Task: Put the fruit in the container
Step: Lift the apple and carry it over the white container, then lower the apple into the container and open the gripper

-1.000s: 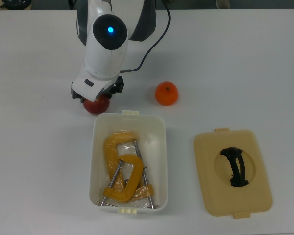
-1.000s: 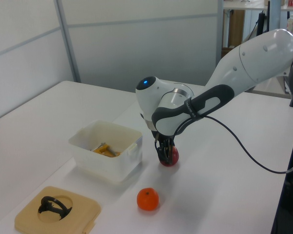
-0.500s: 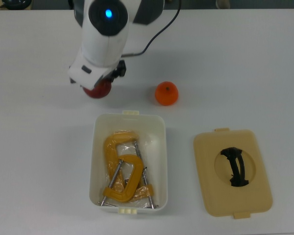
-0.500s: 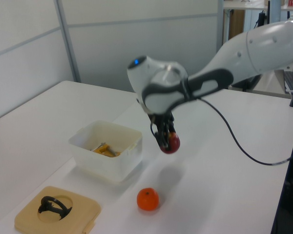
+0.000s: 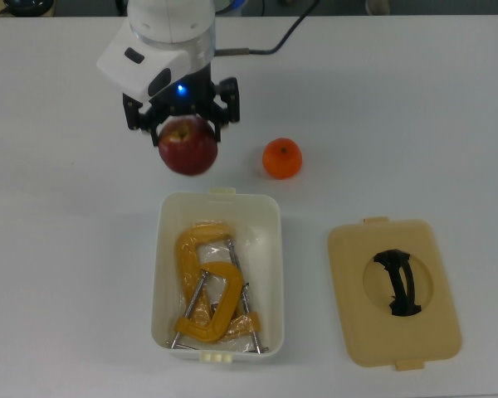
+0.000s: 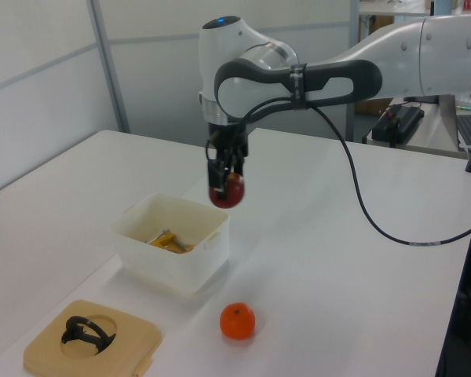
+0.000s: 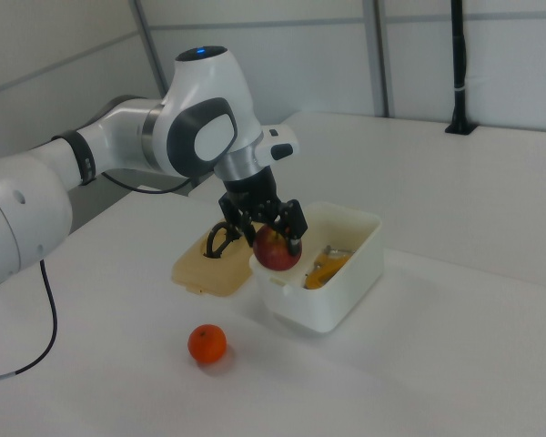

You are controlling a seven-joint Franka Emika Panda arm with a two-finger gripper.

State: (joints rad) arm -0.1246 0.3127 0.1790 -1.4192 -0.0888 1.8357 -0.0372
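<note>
- Hanging above the white tabletop [image 5: 398, 99], the gripper [image 5: 183, 124] has its jaws clamped on the dark red apple [image 5: 187, 146], which is lifted clear of the surface.
- From the top view the apple sits just past the short end of the white container [image 5: 218, 278] with the cream clip tab, and whether it is over the tub or beside it cannot be judged there.
- From the left view the apple [image 6: 227, 190] hangs in the air above the container's [image 6: 171, 242] far rim, well off the tabletop; only this view makes the height plain.
- From the right view the apple [image 7: 277, 248] overlaps the container's [image 7: 323, 273] near corner, and a yellowish patch on its skin shows here.
- Only the top view looks straight down into the tub: yellow C-clamps [image 5: 207, 286] lie inside, filling much of the floor. The side views show just a yellow sliver over the rim.
- An orange [image 5: 281, 158] rests on the tabletop, apart from the container; it lies to the apple's right in the top view and nearer the camera than the apple in the left view [image 6: 237, 320].
- A beige lid with a black handle [image 5: 394, 292] lies flat beside the tub, to the top view's right; in the right view the arm partly hides it.
- No brand, label or writing can be read anywhere.
</note>
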